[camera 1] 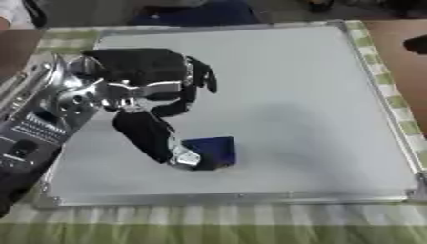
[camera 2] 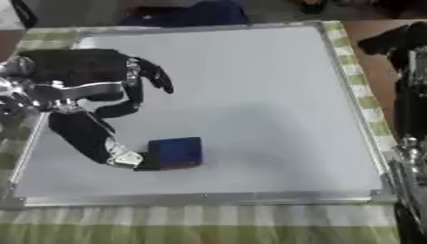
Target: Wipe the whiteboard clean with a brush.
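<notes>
Nearest me, the green checked cloth (camera 1: 208, 224) runs under the front edge of the whiteboard (camera 1: 283, 95), whose metal frame lies slightly askew. On the board's near left part I see the blue brush (camera 2: 175, 152) lying flat on the white surface. My left hand (camera 1: 150, 81) reaches in from the left, palm hovering over the board; its thumb (camera 2: 87, 136) stretches down toward the brush's left side without touching it, while the fingers (camera 1: 200, 76) curl downward farther back, away from the brush, holding nothing. My right arm (camera 2: 409, 95) shows only at the right edge; its hand is raised high.
</notes>
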Controlling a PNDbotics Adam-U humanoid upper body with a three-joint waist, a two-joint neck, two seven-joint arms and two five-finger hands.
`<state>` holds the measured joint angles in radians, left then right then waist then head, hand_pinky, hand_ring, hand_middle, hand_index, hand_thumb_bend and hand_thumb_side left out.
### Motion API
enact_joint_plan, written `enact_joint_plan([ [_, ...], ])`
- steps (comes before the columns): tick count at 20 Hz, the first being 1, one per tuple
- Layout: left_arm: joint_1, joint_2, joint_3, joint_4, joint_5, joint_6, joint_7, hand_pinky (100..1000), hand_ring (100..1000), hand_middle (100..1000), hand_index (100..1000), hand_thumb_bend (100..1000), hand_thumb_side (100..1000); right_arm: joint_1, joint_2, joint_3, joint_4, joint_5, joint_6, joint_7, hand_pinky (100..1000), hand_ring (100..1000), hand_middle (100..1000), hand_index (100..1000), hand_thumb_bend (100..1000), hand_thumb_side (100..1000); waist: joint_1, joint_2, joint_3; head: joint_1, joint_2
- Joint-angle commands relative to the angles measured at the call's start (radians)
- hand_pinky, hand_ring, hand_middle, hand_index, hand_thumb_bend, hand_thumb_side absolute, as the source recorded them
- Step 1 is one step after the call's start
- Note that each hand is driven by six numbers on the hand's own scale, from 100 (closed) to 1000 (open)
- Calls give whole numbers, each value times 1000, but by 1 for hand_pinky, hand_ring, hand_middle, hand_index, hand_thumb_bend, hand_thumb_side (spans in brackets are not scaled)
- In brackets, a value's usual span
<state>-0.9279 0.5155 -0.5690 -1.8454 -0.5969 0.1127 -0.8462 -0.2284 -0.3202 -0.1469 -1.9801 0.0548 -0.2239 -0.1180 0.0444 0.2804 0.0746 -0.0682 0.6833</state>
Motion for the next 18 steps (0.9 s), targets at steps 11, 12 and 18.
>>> enact_joint_plan([
  [11,8,-61,-31,184,-77,-4,40,728,819,764,100,409,541,-12,-8,-4,-20,-1,-1,6,704,631,496,508,100,947,-6,-6,-7,7,-5],
  [12,11,-65,-33,195,-82,-4,45,727,817,758,100,418,552,-12,-8,-4,-20,0,-1,6,704,631,496,508,100,951,-7,-4,-7,7,-3],
  [18,27,-86,-33,221,-90,-5,64,729,818,757,100,450,585,-14,-3,-4,-20,4,1,10,704,630,495,506,100,952,-9,5,-5,4,-1],
])
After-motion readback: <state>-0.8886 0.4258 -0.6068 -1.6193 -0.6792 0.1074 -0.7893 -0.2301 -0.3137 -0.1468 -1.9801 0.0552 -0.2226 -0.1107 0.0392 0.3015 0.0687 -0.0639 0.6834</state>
